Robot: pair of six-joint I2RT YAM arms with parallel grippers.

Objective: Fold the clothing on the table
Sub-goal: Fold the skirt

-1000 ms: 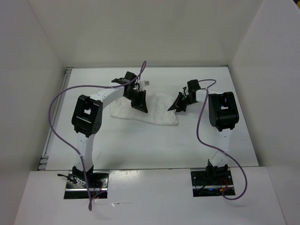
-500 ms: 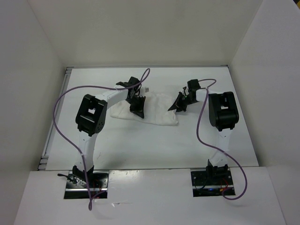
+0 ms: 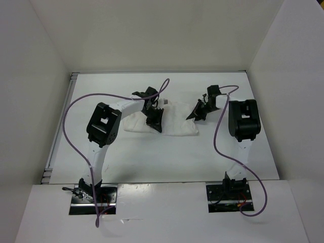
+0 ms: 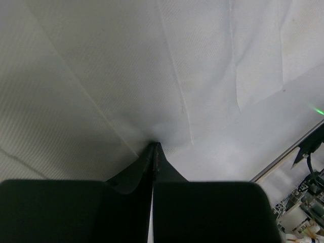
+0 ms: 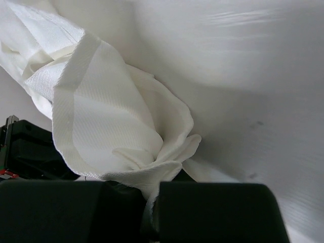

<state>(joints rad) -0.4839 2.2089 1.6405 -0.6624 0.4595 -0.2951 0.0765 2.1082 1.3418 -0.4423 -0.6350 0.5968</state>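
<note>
Clothing [image 3: 177, 124] shifted right, bunched, wrinkled white

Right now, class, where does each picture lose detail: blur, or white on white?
Top view: clothing barely stands out from the table, edged by soft shadow. Left wrist view: weave crisp, left hand blurred. Right wrist view: folds sharp, right hand blurred.

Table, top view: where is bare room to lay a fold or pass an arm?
Bare: the wide strip of table between the clothing and the arm bases, and the strip between clothing and back wall. Crowded: mid-table, where left gripper and right gripper pinch the clothing.
</note>
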